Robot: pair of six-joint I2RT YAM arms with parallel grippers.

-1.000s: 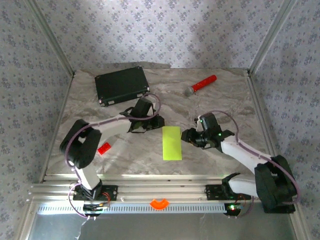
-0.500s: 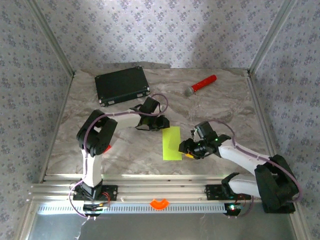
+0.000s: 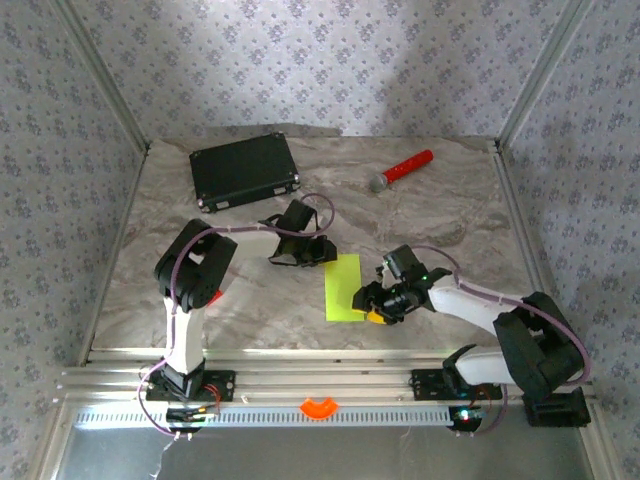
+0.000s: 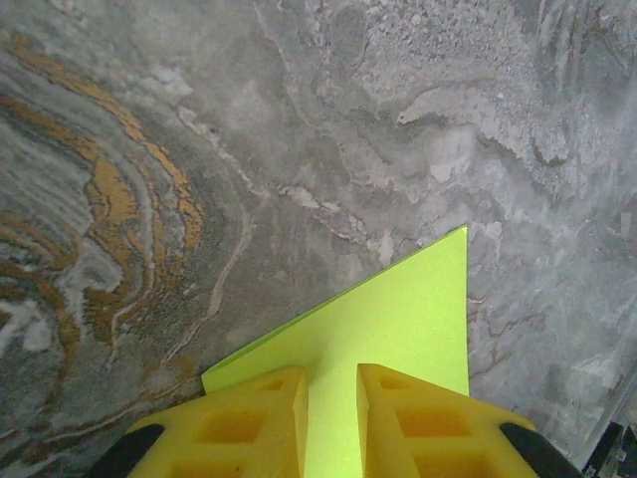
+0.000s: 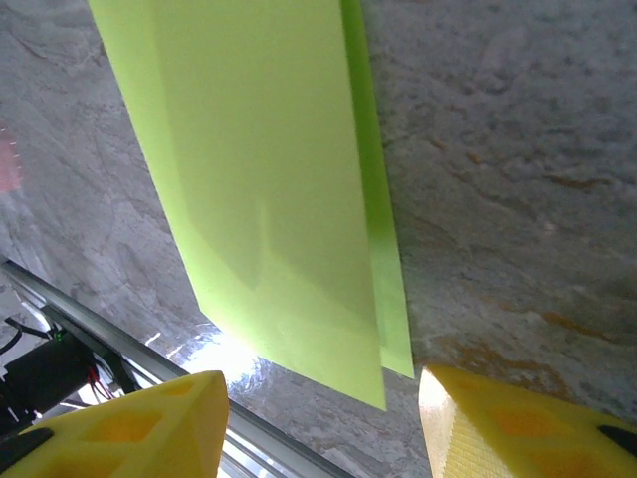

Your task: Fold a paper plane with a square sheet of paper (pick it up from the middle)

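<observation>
- The sheet of paper (image 3: pixel 343 286), lime yellow-green, is seen just below the centre of the top view, lying flat as a tall narrow rectangle.
- In the right wrist view two layers are shown, with a thin strip of the lower one exposed along the right edge.
- The paper's upper left corner is met by the left gripper (image 3: pixel 320 254). In the left wrist view its yellow fingers (image 4: pixel 249 423) are drawn close with only a narrow slit, set over the paper. The paper is not pinched.
- The right gripper (image 3: pixel 373 306) is found at the paper's lower right edge. Its jaws are partly open, and nothing is grasped.
- The paper is borne by a grey marble-patterned table (image 3: pixel 450 215), veined with white and ochre.
- A black case (image 3: pixel 245 171) lies at the upper left of the table, and a red-handled microphone (image 3: pixel 402 169) at the upper right.
- A small red block (image 3: pixel 213 296) is partly hidden behind the left arm.
- An aluminium rail (image 3: pixel 380 380) runs along the bottom, with an orange piece (image 3: pixel 320 407) below it.
- The table is enclosed by walls of floral wallpaper (image 3: pixel 330 60).
</observation>
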